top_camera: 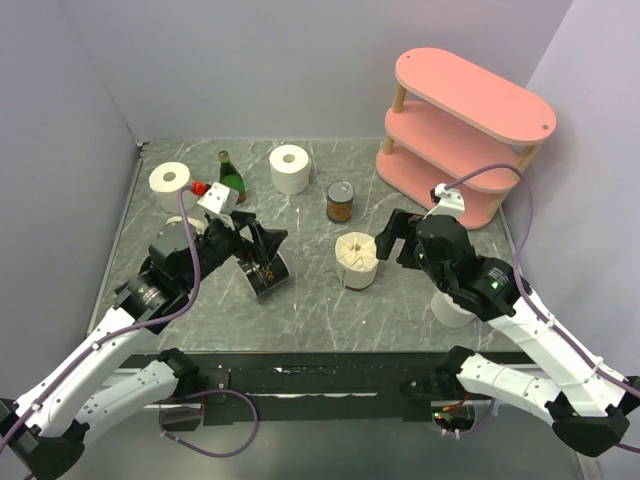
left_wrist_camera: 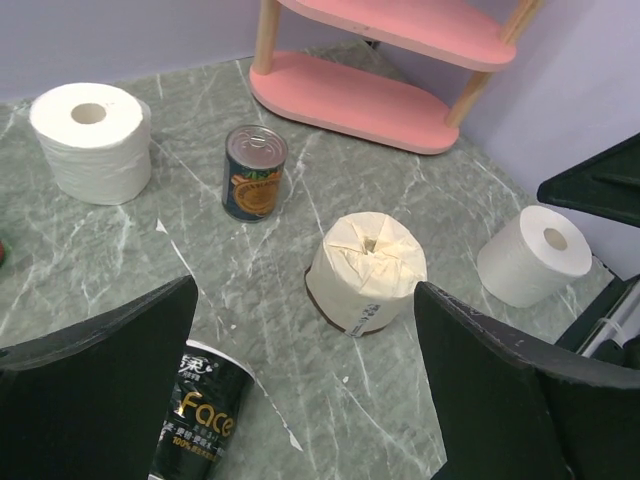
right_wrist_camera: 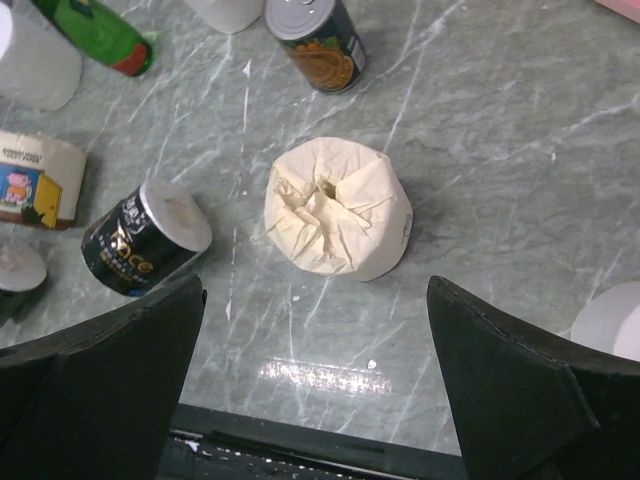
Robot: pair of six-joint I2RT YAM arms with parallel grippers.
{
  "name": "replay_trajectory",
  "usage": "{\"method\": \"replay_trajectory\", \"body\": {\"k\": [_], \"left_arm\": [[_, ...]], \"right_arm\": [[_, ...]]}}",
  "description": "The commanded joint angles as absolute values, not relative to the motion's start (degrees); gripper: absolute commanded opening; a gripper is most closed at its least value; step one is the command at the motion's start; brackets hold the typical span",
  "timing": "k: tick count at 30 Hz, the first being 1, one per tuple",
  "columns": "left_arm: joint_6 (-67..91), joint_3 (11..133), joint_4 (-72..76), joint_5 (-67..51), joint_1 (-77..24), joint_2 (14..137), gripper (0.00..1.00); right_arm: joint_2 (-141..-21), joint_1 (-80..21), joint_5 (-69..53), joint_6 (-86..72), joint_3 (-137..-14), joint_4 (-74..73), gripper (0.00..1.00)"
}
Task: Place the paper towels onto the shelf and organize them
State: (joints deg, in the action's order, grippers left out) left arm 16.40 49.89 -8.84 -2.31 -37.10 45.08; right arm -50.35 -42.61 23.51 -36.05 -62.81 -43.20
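Paper towels [top_camera: 290,168] sit loose on the table [top_camera: 300,320]: one at twelve o'clock, another roll [top_camera: 170,179] at ten, a third roll [left_wrist_camera: 535,255] at four beside the right arm. The shelf [top_camera: 470,120] at two holds none. The left pincer [top_camera: 255,245] and right pincer [top_camera: 397,243] both gape, empty. The best move, I judge, is to centre the right pincer over the third roll and squeeze its soft sides lightly.

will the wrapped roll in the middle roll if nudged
Probably not: the wrapped roll stands on its flat end, so it should slide or tip. Its crinkled paper wrap suggests it's soft and would squash under a grip.
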Motion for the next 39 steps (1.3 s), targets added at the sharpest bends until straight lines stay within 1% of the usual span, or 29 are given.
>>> {"method": "replay_trajectory", "body": {"k": [1, 2, 8, 11, 12, 14, 15, 16, 19, 20, 23, 26, 29, 32, 34, 39], "left_arm": [[17.1, 51.8, -8.0, -0.2, -37.1, 44.6, 0.96], [17.1, 51.9, -8.3, 1.6, -37.2, 44.8, 0.96], [17.1, 51.4, -7.8, 1.3, -37.1, 44.3, 0.96], [17.0, 51.3, -8.3, 2.7, -37.1, 44.4, 0.96], [17.0, 51.6, -8.4, 3.0, -37.2, 44.5, 0.96], [17.0, 51.5, -8.4, 3.4, -37.2, 44.6, 0.96], [17.0, 51.5, -8.4, 3.5, -37.3, 44.6, 0.96], [17.0, 51.3, -8.3, 3.5, -37.3, 44.7, 0.96], [16.9, 51.4, -8.4, 3.7, -37.4, 45.0, 0.96], [16.9, 51.5, -8.5, 4.0, -37.3, 45.0, 0.96], [16.7, 51.7, -8.8, 4.3, -37.5, 45.3, 0.96], [16.5, 51.7, -9.0, 4.5, -37.5, 45.3, 0.96], [16.5, 51.7, -9.0, 4.8, -37.7, 45.0, 0.96], [16.4, 51.3, -8.5, 4.5, -37.8, 44.6, 0.96], [16.3, 51.4, -8.7, 4.6, -38.0, 44.8, 0.96], [16.3, 51.9, -9.1, 4.0, -38.2, 45.7, 0.96]], "right_arm": [[-49.9, -42.8, 29.6, -40.0, -65.9, -45.2, 1.00], [-50.0, -42.8, 31.7, -41.1, -66.1, -46.6, 1.00], [-51.6, -42.9, 35.9, -44.1, -67.6, -50.2, 1.00], [-54.7, -42.8, 39.8, -50.8, -69.7, -55.3, 0.99], [-55.8, -42.8, 42.8, -53.0, -71.5, -60.2, 0.99], [-59.7, -42.4, 46.5, -63.3, -73.9, -68.0, 0.99], [-61.3, -41.8, 49.2, -68.0, -76.8, -77.0, 0.99], [-63.0, -40.4, 50.0, -75.8, -78.0, -81.7, 0.99], [-68.9, -36.5, 50.2, -81.5, -80.2, -89.9, 0.97], [-71.1, -32.5, 48.4, -80.6, -80.1, -89.9, 0.97], [-72.4, -24.0, 41.0, -76.9, -77.2, -86.1, 0.95], [-70.8, -20.3, 36.7, -74.0, -72.2, -80.7, 0.93], [-68.7, -17.3, 35.7, -72.2, -67.0, -76.0, 0.85], [-68.1, -14.2, 35.2, -70.4, -62.8, -72.6, 0.68], [-68.3, -11.9, 35.2, -68.6, -61.4, -70.8, 0.66], [-69.1, -8.6, 32.5, -64.3, -58.3, -64.9, 0.69]]}}
